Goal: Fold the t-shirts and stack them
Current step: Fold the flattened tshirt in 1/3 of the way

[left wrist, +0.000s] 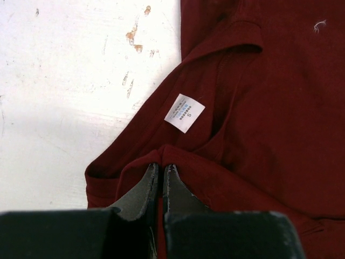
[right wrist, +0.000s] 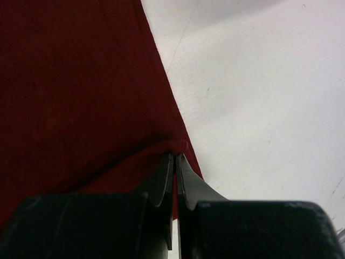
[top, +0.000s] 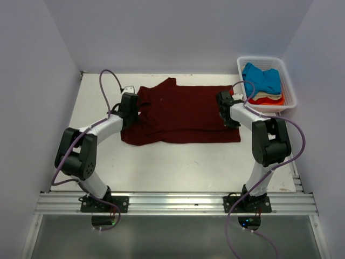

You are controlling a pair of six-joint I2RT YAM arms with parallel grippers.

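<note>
2 pinches are set. My left pincer (left wrist: 161, 168) is closed on a raised ridge of the maroon t-shirt (top: 183, 114) at its collar end, just below the white size label (left wrist: 184, 113). My right pincer (right wrist: 176, 157) is closed on the very edge of the same shirt at the opposite end, with a thin line of cloth showing between the fingers. The shirt lies spread across the far half of the table (top: 178, 167), flat through the middle and bunched along its left side. The blue t-shirt (top: 261, 77), the cream t-shirt (top: 268, 95) and the orange-red t-shirt (top: 259, 101) sit piled in the white basket (top: 289, 86) at the far right corner, apart from this work.

I judge both pincers are about to let go and close again, and the right grip worries me most. It holds only the hem, so any pull along the cloth could slide it free and drop that end. On the left, I cannot tell whether the ridge holds 1 layer or 2. Taking only the top layer would peel it off the back and leave a crooked crease. If I lift the 2 arms at uneven rates, the shirt will twist. The bunching on the left would then get folded in rather than smoothed out. My right arm also works near the basket, and a wide swing could nudge it.
</note>
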